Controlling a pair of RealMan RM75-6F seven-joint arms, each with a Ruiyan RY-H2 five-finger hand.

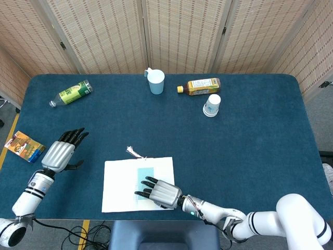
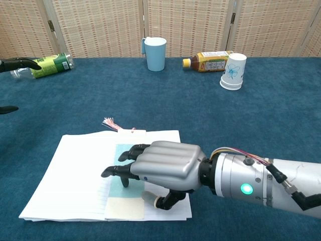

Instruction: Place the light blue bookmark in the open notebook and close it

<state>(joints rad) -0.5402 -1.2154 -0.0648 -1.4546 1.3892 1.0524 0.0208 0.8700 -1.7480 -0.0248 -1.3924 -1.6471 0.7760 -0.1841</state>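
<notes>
Near the table's front edge the open notebook (image 1: pixel 137 184) lies flat, with the light blue bookmark (image 2: pixel 126 161) on its right page by the spine. The right hand (image 2: pixel 159 170) rests palm-down on the bookmark, fingers spread and gripping nothing, probably seating it. The left hand (image 1: pixel 61 152) hovers open toward the left edge, likely waiting to close the cover.

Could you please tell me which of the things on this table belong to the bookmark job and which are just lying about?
Belonging to the job:
light blue bookmark
open notebook
right hand, resting on the page

Just lying about:
blue mug
amber bottle
paper cup
green bottle
small packet
</notes>
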